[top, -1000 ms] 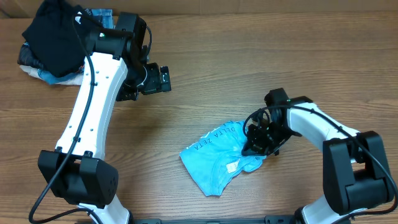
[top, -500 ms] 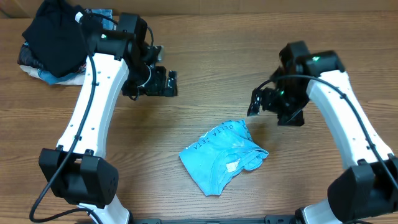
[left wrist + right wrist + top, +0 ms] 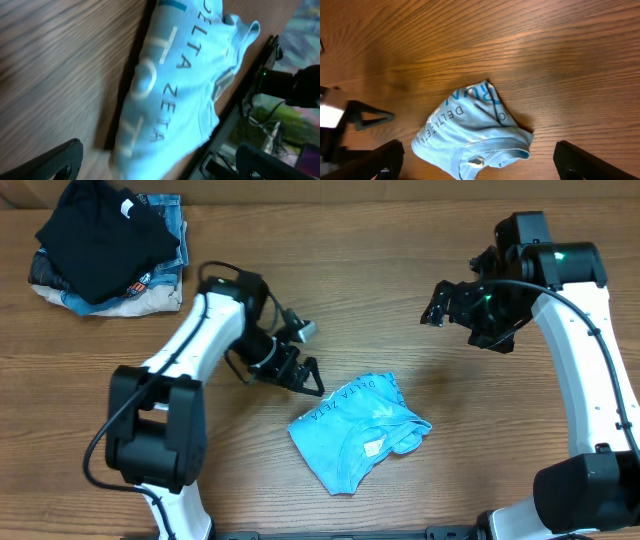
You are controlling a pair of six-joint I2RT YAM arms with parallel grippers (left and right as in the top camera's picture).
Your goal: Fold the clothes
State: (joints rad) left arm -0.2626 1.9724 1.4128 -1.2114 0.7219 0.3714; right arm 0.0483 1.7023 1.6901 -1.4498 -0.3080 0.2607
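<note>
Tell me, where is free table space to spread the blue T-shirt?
Bare table lies between the T-shirt and the right hand, and right of the clothes pile. It is crowded where the left hand sits beside the T-shirt.

A robotics lab: white arms (image 3: 578, 370) mounted on a wooden table (image 3: 380, 280).

The brown wood-grain table (image 3: 380, 290) bore a bunched sky-blue cotton T-shirt (image 3: 350, 435) near its middle and a black-topped heap of folded clothes (image 3: 100, 240) at one corner.
</note>
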